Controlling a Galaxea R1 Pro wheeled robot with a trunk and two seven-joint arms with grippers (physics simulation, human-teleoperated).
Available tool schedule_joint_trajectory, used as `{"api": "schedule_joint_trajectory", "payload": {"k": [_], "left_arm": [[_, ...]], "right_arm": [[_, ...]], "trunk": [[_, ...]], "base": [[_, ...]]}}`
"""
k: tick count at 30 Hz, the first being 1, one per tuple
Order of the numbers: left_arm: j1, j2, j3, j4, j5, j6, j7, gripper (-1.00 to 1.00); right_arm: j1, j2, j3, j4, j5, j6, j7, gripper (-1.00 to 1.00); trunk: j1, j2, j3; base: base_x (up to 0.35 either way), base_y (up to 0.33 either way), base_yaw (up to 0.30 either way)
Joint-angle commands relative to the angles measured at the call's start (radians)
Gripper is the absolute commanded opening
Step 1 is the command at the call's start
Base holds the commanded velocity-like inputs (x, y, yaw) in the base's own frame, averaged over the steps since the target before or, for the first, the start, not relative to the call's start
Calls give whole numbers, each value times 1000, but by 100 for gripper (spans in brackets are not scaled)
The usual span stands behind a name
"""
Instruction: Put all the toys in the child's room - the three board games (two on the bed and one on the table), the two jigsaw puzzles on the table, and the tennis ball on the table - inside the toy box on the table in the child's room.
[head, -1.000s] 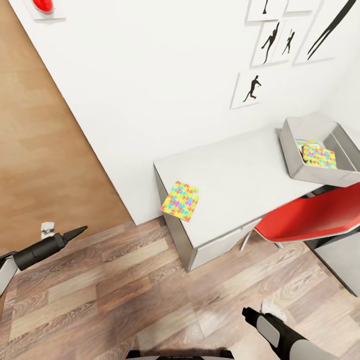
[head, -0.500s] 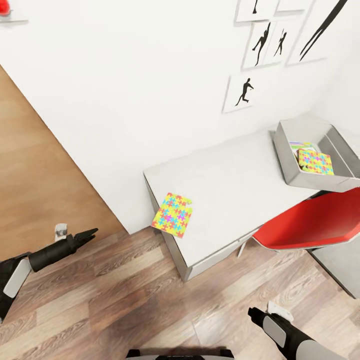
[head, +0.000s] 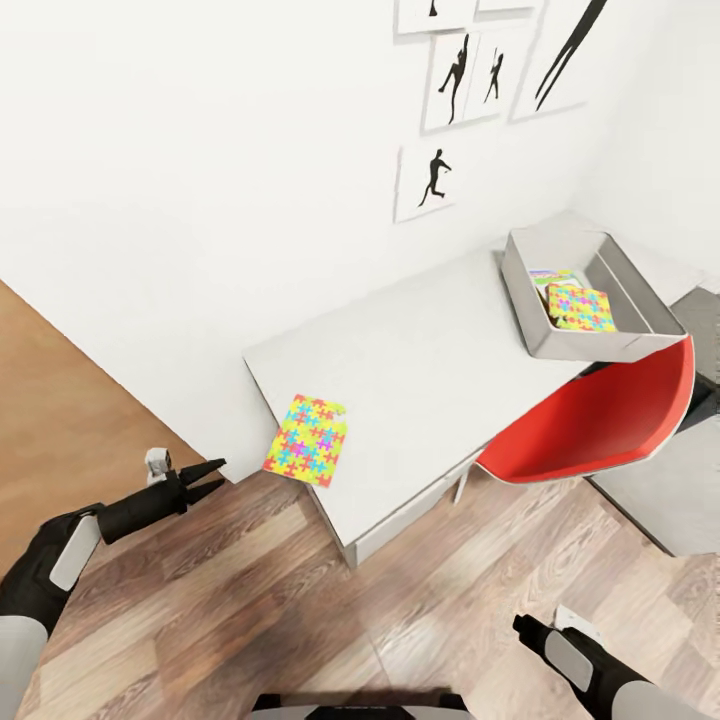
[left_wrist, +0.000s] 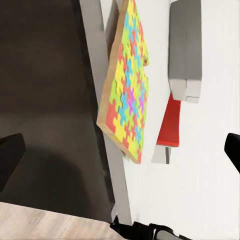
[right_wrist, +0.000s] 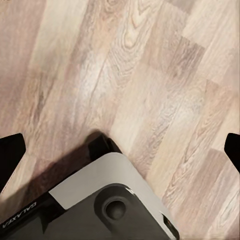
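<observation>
One jigsaw puzzle (head: 306, 453) lies flat on the near left corner of the pale table (head: 420, 370), slightly over its edge. The grey toy box (head: 527, 300) stands at the table's far right, holding a second jigsaw puzzle (head: 580, 307) and a green-edged board game (head: 548, 277). My left gripper (head: 207, 479) hangs open over the floor, just left of the table corner and pointing at the puzzle. In the left wrist view the puzzle (left_wrist: 127, 90) sits straight ahead, with the toy box (left_wrist: 185, 50) beyond it. My right gripper (head: 520, 627) is low over the floor, open and empty.
A red chair (head: 590, 420) is tucked under the table below the toy box. A lower dark grey desk (head: 660, 500) stands at the right. Black silhouette pictures (head: 432, 180) hang on the white wall. Wood plank floor (head: 420, 620) surrounds my base (right_wrist: 100, 200).
The whole view has shifted, so the table and box sit further left. My left gripper has closed in on the puzzle's corner, and its fingers have parted.
</observation>
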Motion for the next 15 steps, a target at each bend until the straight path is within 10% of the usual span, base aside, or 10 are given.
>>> {"api": "schedule_joint_trajectory", "payload": {"k": [1,15], "left_arm": [[0,-5,0,0,3,10,-2,100],[0,-9,4,0,6,9,-5,100]], "right_arm": [[-1,-2,7,-3,-10,6,-7,100],[0,2,7,-4,-11,6,-8,100]], "trunk": [[1,-2,-2],[1,-2,-5]], "base": [[31,-19,-245],[6,-28,-57]]}}
